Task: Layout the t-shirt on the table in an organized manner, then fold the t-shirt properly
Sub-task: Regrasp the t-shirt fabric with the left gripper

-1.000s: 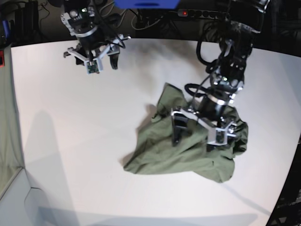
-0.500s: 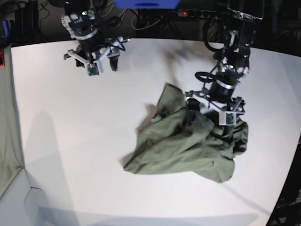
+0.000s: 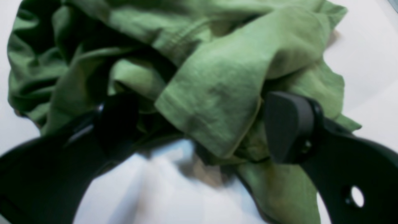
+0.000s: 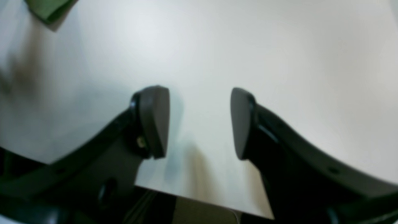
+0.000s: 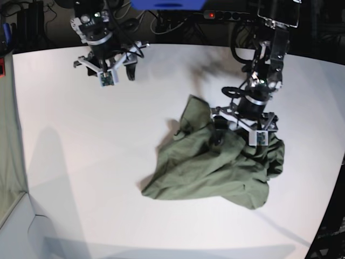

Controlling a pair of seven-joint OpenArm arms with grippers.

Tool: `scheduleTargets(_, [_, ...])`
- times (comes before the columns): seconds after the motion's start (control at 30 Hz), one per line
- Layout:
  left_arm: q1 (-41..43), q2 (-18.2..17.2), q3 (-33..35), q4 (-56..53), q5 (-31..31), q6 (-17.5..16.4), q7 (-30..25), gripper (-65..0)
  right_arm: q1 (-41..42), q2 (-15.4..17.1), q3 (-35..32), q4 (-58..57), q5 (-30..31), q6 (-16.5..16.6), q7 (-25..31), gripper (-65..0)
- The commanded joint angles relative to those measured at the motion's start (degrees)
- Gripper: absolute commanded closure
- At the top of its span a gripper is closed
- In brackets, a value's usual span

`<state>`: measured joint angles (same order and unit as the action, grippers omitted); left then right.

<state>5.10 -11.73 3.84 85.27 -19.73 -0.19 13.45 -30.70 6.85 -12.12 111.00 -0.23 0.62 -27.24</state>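
Shirt (image 5: 215,167): crumpled heap nr table's (image 5: 81,178) right edge.
L gripper (image 3: 199,124): jaws wide apart, straddling a fold, not clamped.
R gripper (image 4: 199,123): jaws apart, empty, nr far edge.

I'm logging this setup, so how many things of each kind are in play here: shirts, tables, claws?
Shirts: 1, the t-shirt, crumpled
Tables: 1, the table
Claws: 2, the left claw and the right claw, both open
Total: 4

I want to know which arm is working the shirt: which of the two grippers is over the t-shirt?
The left gripper, open, with a fold of the olive-green t-shirt between its jaws. The right gripper hangs open over bare table, away from the cloth.
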Motion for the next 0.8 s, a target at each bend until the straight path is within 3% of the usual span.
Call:
scheduleTargets(0.0, [-0.7, 0.6, -0.1, 0.8, 0.0, -0.2, -1.4, -62.3, -0.1, 0.1, 0.0, 1.1, 0.1, 0.0, 1.3, -32.1])
scheduleTargets(0.33, [-1.9, 1.0, -0.1, -1.0, -0.5, -0.5, -1.5, -59.7, 0.9, 0.1, 0.1, 0.5, 0.1, 0.0, 1.1, -32.1])
scheduleTargets(0.43, [-2.0, 1.0, -0.2, -1.0, -0.5, -0.6, -1.5, -46.3, 1.0, 0.1, 0.1, 0.4, 0.1, 0.0, 1.1, -32.1])
scheduleTargets(0.67, [-3.0, 2.3, -0.6, -0.9, -0.6, 0.1, -1.5, -1.0, 1.2, 0.1, 0.1, 0.4, 0.1, 0.0, 1.1, -32.1])
scheduleTargets(0.77, [-3.0, 2.9, -1.4, 0.6, -0.5, 0.1, -1.5, -1.8, 1.4, 0.1, 0.1, 0.3, 0.1, 0.0, 1.1, -32.1])
